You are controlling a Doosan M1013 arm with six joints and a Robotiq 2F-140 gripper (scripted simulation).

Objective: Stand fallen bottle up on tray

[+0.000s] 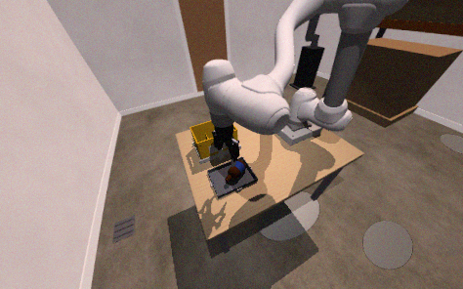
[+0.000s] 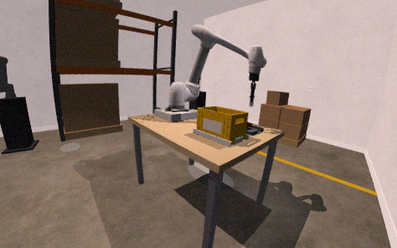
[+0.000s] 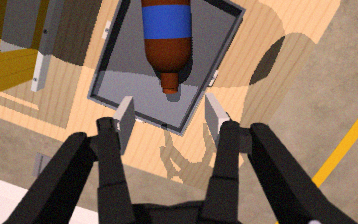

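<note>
A brown bottle (image 1: 234,172) with a blue label lies on its side on the dark grey tray (image 1: 231,180). In the wrist view the bottle (image 3: 166,37) lies with its neck toward my fingers, on the tray. My gripper (image 3: 169,107) hangs well above the tray's near edge. Its fingers stand partly apart with nothing between them. In the exterior view the gripper (image 2: 251,98) is high above the table, beyond the crate. The bottle is hidden there.
The yellow crate (image 1: 204,136) with inner dividers stands right beside the tray; it also shows in the exterior view (image 2: 222,122) and at the wrist view's left edge (image 3: 5,50). The table's edge runs close to the tray. Cardboard boxes (image 2: 284,115) stand on the floor beyond.
</note>
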